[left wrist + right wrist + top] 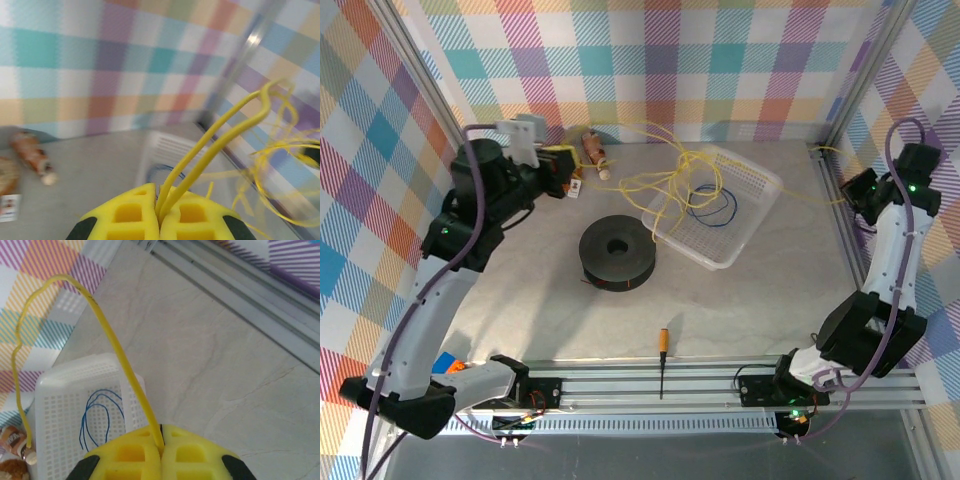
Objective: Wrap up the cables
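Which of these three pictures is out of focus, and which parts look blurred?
Left wrist view: soft overall, the cables smeared at the right. Right wrist view: sharper, the basket grid readable. Top view: crisp, evenly lit.

Smooth yellow cables (134,390), perforated plastic basket (751,226)

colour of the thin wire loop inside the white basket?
Blue; the wire in the white basket shows best in the right wrist view.
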Motion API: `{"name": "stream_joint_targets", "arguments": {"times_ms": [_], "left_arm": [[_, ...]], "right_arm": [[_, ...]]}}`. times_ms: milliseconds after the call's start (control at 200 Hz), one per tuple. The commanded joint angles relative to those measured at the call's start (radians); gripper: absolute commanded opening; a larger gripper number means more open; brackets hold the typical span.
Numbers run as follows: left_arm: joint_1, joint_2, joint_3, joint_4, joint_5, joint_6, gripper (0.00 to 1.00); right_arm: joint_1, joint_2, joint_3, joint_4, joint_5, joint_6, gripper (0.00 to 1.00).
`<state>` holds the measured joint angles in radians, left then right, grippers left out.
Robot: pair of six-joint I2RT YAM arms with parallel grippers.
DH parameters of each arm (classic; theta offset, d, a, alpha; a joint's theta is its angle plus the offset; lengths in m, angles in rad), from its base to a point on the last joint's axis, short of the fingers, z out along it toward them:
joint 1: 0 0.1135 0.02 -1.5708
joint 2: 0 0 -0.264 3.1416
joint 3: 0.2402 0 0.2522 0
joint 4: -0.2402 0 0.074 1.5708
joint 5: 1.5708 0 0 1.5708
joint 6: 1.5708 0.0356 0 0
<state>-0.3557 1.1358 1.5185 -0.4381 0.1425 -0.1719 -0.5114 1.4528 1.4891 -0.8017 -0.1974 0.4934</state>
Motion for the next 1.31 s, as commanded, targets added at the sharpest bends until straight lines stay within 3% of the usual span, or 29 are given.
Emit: {"name": "stream_joint_targets", "arguments": {"times_ms": [0, 135, 290, 390, 525, 610, 805, 890, 1000, 1095, 1170, 1300], "left_arm": [[0.1, -0.043, 0.098, 0.015, -0.22, -0.053, 0.0], [0.156, -0.014, 0.17, -0.044, -0.189, -0.063, 0.0], [0.156, 0.05, 0.18, 0.006, 0.089, -0.123, 0.0], [0.154, 0.075, 0.148, 0.069, 0.164, -0.17, 0.0], [0.084, 0.139, 0.141, 0.148, 0.281, -0.194, 0.0], [0.006, 0.182, 0.135, 0.217, 0.3, -0.185, 0.0], [-0.1, 0.273, 0.141, 0.257, 0.29, -0.178, 0.0], [-0.125, 0.292, 0.134, 0.271, 0.284, -0.178, 0.0], [-0.149, 0.309, 0.134, 0.287, 0.278, -0.183, 0.0], [-0.162, 0.319, 0.14, 0.301, 0.287, -0.19, 0.0], [-0.169, 0.323, 0.15, 0.305, 0.289, -0.194, 0.0], [-0.178, 0.326, 0.165, 0.298, 0.295, -0.192, 0.0]], "right_arm": [[-0.079, -0.033, -0.041, 0.063, 0.007, 0.0, 0.0], [-0.123, -0.042, -0.076, 0.092, -0.045, 0.008, 0.0], [-0.124, -0.047, -0.121, 0.18, -0.202, 0.035, 0.0], [-0.121, -0.026, -0.119, 0.191, -0.24, 0.028, 0.0], [-0.083, 0.018, -0.142, 0.264, -0.432, 0.023, 0.0], [-0.032, 0.016, -0.161, 0.302, -0.482, 0.031, 0.32], [0.021, -0.094, -0.163, 0.313, -0.506, 0.047, 0.74], [0.021, -0.156, -0.148, 0.302, -0.511, 0.058, 0.85], [0.033, -0.214, -0.142, 0.348, -0.6, 0.087, 0.86], [0.103, -0.242, -0.135, 0.374, -0.649, 0.042, 0.85], [0.176, -0.241, -0.133, 0.388, -0.714, -0.013, 0.76], [0.264, -0.218, -0.153, 0.349, -0.666, -0.154, 0.7]]}}
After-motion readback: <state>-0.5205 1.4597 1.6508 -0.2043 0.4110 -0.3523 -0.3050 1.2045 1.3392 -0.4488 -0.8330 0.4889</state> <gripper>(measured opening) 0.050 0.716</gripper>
